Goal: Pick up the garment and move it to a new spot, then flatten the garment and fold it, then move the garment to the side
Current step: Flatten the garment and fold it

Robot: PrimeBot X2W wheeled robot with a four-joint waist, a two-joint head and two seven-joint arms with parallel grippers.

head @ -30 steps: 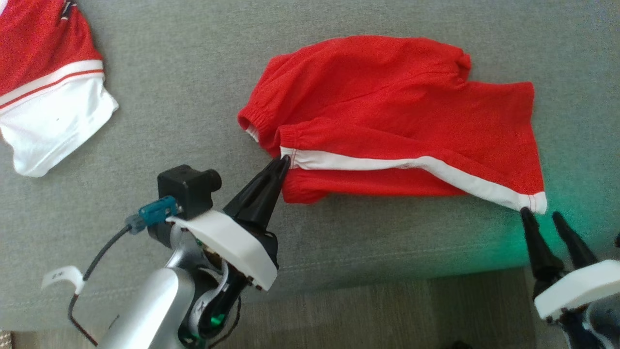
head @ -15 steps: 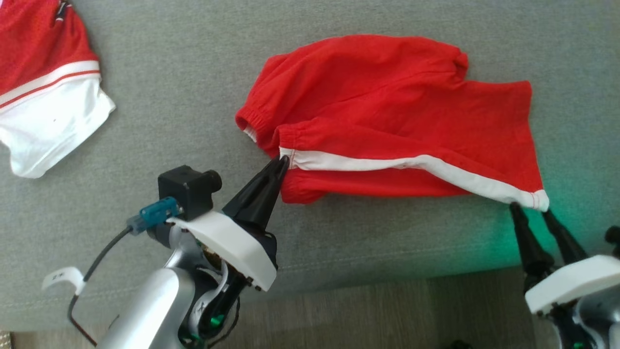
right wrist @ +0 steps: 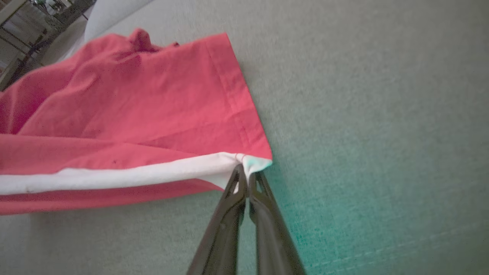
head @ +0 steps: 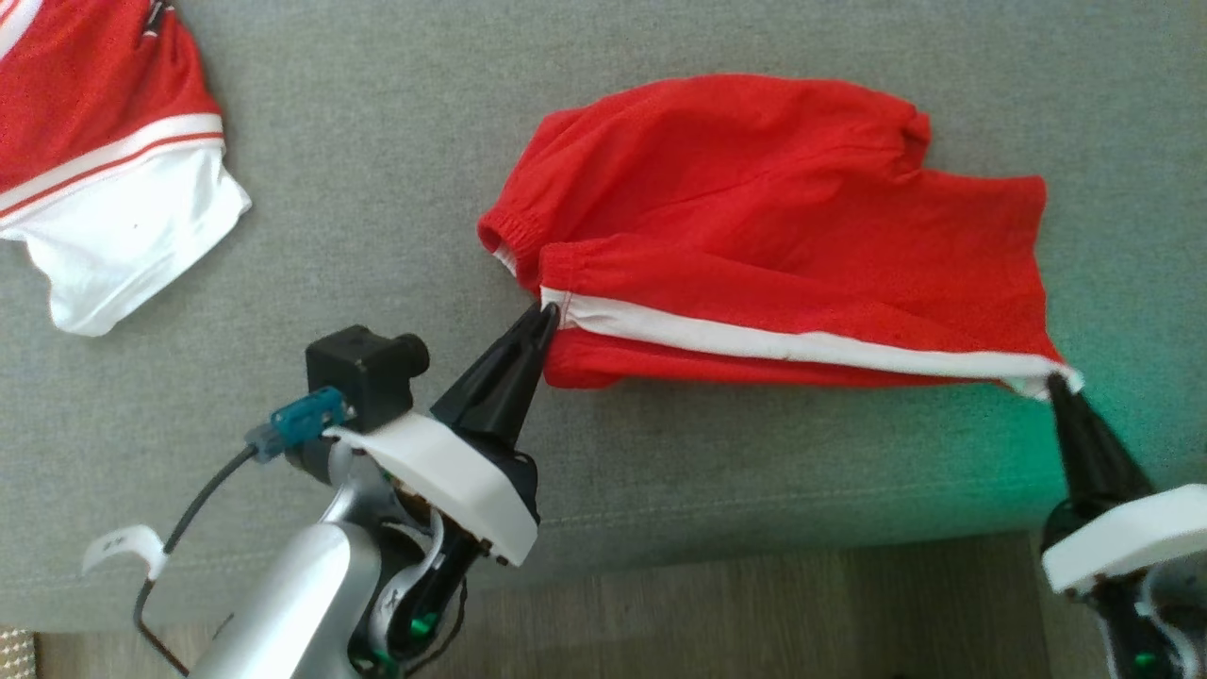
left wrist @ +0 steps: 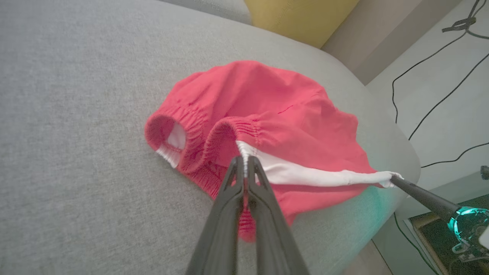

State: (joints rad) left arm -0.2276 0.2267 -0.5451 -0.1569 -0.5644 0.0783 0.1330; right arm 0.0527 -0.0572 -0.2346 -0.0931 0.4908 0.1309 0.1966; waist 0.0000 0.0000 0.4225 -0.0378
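**Both claws pinched on the red shorts, stripe drawn between them**

A pair of red shorts (head: 773, 217) lies on a grey sofa cushion (head: 377, 189), right of the middle in the head view, with its near edge not far from the cushion's front seam. The elastic waistband (left wrist: 198, 130) points toward the robot's left and the leg hems toward its right. A white stripe (head: 783, 344) runs along the near side of the shorts, from the waistband to the hem corner.

The left claw (head: 545, 316) is closed, its two dark fingers pressed together on the waistband right where the white stripe begins. The right claw (head: 1058, 385) is closed too, nipping the hem corner at the stripe's other end. In the right wrist view the fingertips meet on that white corner (right wrist: 246, 173). The stripe lies in a nearly straight line between the two grips, and the red cloth behind it spreads in loose folds over the cushion.

A second garment (head: 104, 160), red above and white below, lies well apart at the far left of the cushion. A green glow (head: 1000, 453) tints the cushion near the right claw. The floor (head: 754, 613) shows below the cushion's front edge.
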